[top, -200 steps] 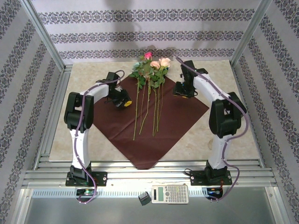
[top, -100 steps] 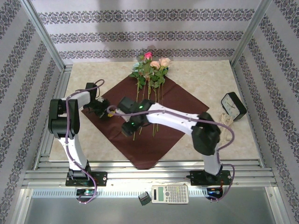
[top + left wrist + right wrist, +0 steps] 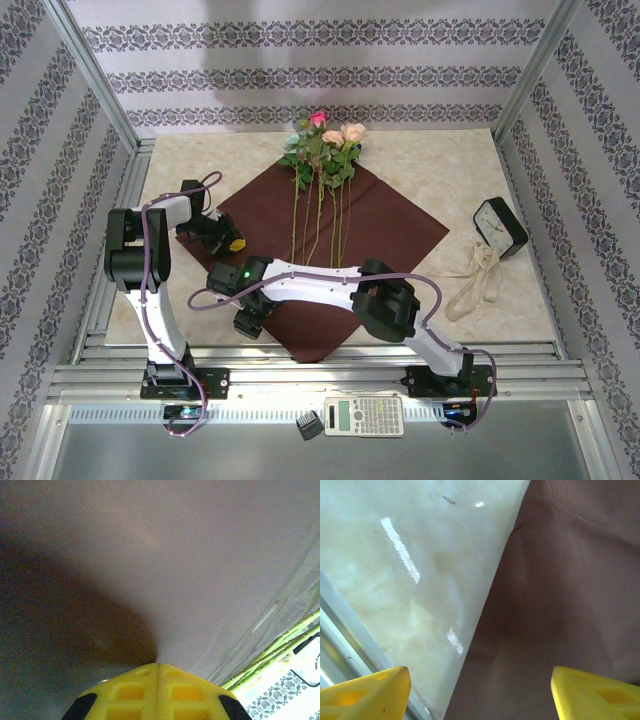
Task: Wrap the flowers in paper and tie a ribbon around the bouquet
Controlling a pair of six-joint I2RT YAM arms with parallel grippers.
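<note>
We reckon the left tool is pinched together on the paper, whose 9 o'clock corner it hides. The right tool gapes apart at 7. The flowers lie toward 12, stem ends covered by the right arm.

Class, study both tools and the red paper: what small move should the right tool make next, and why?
Probably lower the right tool and close it on the paper: its fingers stand open astride the paper's edge, while the left tool is shut on the left corner.
</note>
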